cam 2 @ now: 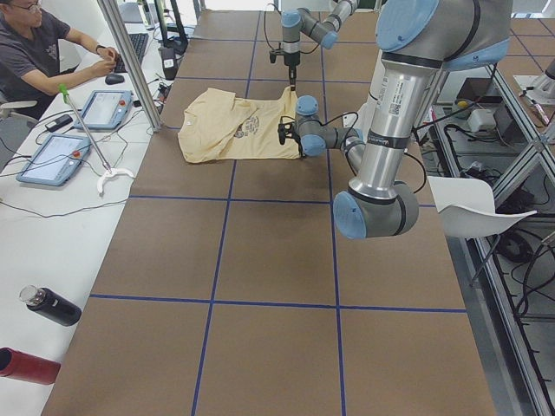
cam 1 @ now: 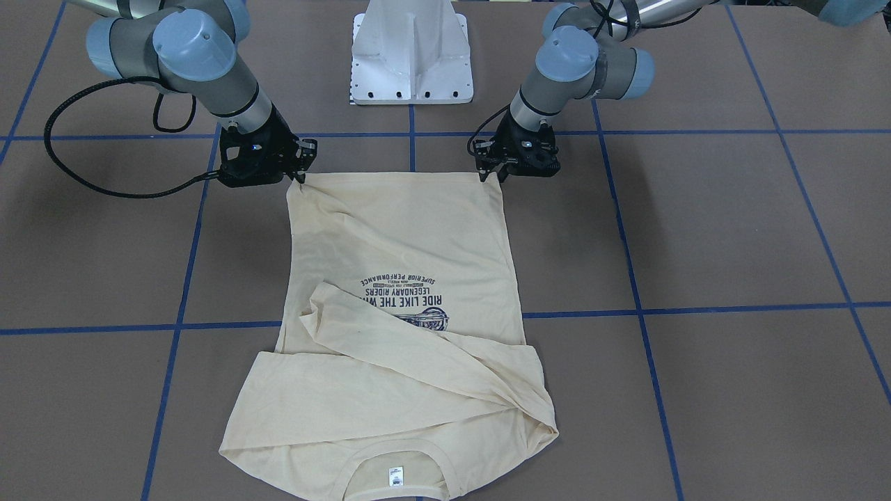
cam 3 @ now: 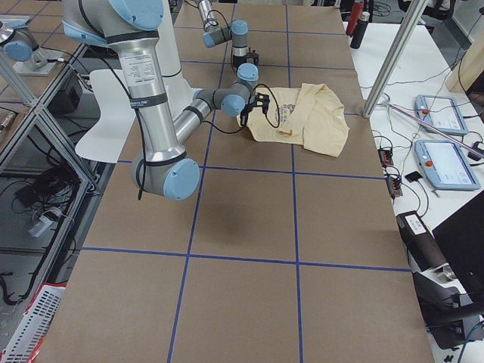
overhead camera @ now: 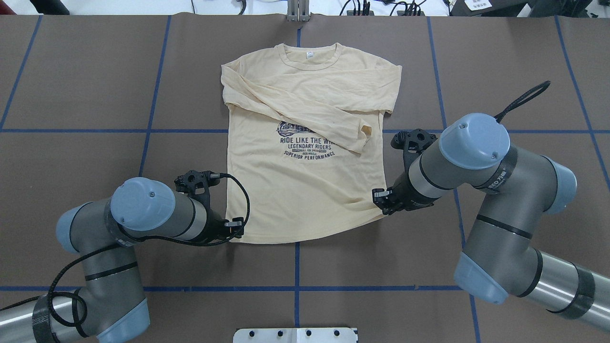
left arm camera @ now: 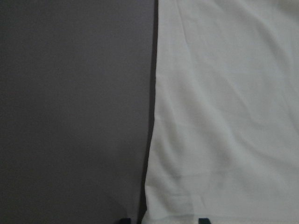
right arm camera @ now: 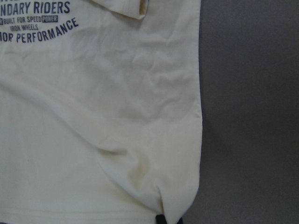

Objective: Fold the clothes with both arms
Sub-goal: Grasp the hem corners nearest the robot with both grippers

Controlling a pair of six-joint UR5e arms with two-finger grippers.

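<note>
From overhead you saw the T-shirt (overhead camera: 305, 205) lying on the tabletop (overhead camera: 95, 95) with its lower-right hem corner raised, in the upper middle of the frame, collar (overhead camera: 310, 64) toward the top edge, sleeves (overhead camera: 310, 112) crossed over the chest and part of the print (overhead camera: 307, 145), with the left claw (overhead camera: 237, 224) at the lower-left hem corner and the right claw (overhead camera: 381, 200) at the lower-right one. Only the wrist views gave you the grip: the left one showed two fingertips (left arm camera: 202, 220) apart at the frame's bottom edge with flat hem cloth between them, while the right one showed the tips together, clamped on a puckered hem corner.
</note>
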